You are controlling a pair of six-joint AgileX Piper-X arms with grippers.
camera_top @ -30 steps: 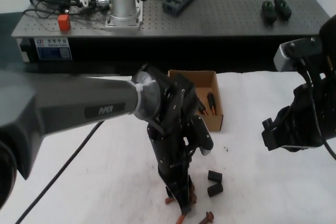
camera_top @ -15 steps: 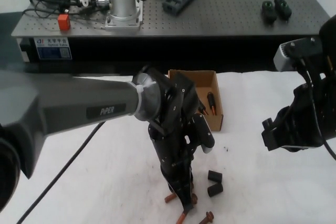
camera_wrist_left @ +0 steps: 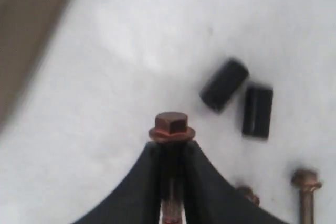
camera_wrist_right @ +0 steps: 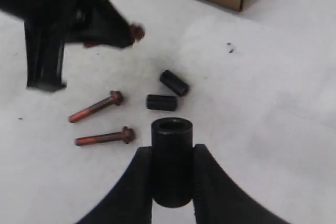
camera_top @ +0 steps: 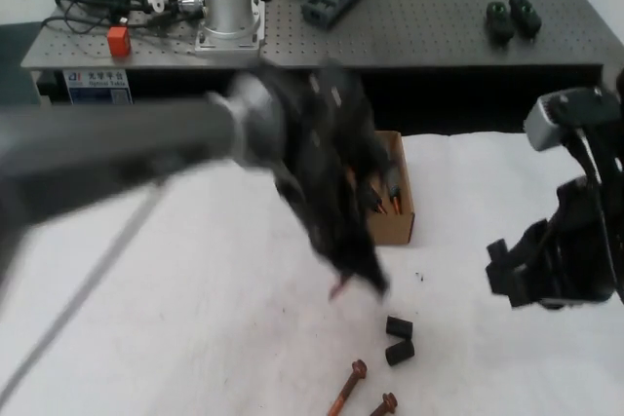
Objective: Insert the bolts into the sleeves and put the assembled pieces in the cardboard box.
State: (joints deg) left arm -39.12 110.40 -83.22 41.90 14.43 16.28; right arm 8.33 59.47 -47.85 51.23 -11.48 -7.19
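Over the white cloth-covered counter (camera_top: 195, 338), the left jaws are hanging just in front of the brown cardboard box (camera_top: 400, 226), with the tip of a coppery held bolt (camera_top: 337, 289) poking out below them. The loose sleeves (camera_top: 399, 353) and loose bolts (camera_top: 346, 392) are lying beneath and beside these jaws. The right jaws are hovering well apart, over bare cloth.

In the left wrist view, the left jaws are pressing together on the held bolt's threaded shank, its flanged hexagonal head sitting just past their tips. The matte black, cylindrical loose sleeves are lying just beside each other beyond the jaws, with open cloth stretching farther out.

In the right wrist view, the right jaws are clamping a smooth black tubular held sleeve (camera_wrist_right: 171, 166), its hollow end sticking out past their tips. The loose sleeves and loose bolts are lying just ahead of them, and the box's sharp corner is sitting farther off.
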